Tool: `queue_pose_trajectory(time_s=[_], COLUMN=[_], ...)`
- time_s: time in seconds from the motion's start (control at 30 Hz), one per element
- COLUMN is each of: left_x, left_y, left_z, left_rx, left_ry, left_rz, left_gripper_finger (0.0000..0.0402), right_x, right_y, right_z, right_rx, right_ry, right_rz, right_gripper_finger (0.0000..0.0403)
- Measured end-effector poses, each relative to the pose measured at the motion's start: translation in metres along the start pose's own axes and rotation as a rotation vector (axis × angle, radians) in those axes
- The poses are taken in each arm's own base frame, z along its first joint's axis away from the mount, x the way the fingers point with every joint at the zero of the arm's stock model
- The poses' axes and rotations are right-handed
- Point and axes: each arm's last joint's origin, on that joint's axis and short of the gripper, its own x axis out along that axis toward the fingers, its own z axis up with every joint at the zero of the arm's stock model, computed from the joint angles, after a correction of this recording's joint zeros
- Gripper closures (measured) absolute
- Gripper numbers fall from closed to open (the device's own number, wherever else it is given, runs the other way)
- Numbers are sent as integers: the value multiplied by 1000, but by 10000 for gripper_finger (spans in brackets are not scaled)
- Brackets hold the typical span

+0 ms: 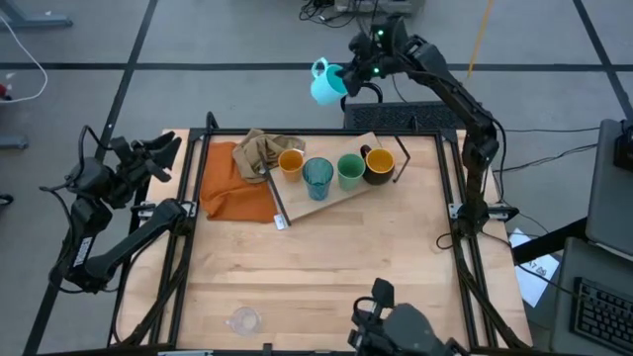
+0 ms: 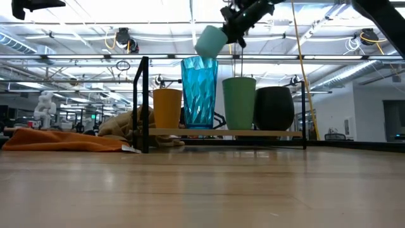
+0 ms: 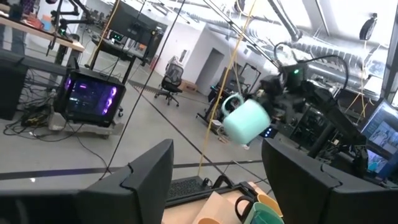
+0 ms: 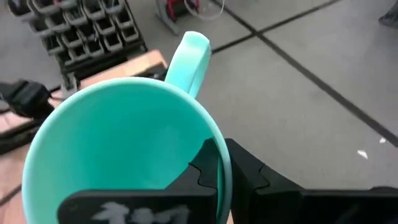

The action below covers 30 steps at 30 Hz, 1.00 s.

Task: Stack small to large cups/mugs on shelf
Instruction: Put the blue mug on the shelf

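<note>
My right gripper (image 1: 346, 77) is shut on a light-blue handled mug (image 1: 324, 85), held high in the air above the table's far edge and over the shelf (image 1: 341, 196). On this wooden board stand, in a row, an orange cup (image 1: 291, 161), a teal tumbler (image 1: 317, 177), a green cup (image 1: 350, 170) and a black mug (image 1: 379, 164) with a yellow inside. A clear glass (image 1: 244, 319) stands on the table by the near edge. My left gripper (image 3: 224, 186) is open, raised at the table's left edge, with nothing between its fingers. My right gripper holds the mug by its rim (image 4: 222, 163), roughly a quarter turn from the handle (image 4: 189, 53). One finger is inside the mug and one outside, with the wall between them. The fingers come from the table's right, slanting down. The mug (image 2: 210, 41) is tilted and lifted clear.
An orange cloth (image 1: 237, 188) with a beige cloth (image 1: 262, 150) on it lies left of the shelf. Black frame rails (image 1: 188, 247) run along the table's left and right sides. The table's middle and near part is bare wood (image 1: 326, 267).
</note>
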Motion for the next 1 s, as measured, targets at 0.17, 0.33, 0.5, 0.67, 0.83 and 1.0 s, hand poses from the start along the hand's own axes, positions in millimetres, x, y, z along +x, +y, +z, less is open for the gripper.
queue_pose_trajectory(time_s=[0.17,0.33,0.5,0.67,0.83,1.0], left_x=[0,0,0,0,0,0], left_y=[0,0,0,0,0,0], left_z=[0,0,0,0,0,-1], left_rx=[-5,-20,-30,-32,-44,-52], left_ry=[1,1,1,1,2,13], left_rz=[0,1,0,1,0,-2], left_gripper_finger=[158,158,158,158,158,158], right_x=[14,25,31,39,53,69], right_y=[1,10,26,35,35,30], right_z=[-5,-11,-21,-29,-43,-62], right_rx=[-10,-25,-86,-112,-108,-94], right_ry=[36,92,194,252,294,342], right_rz=[-7,14,-20,-31,-20,-18], right_gripper_finger=[403,403,403,403,403,403])
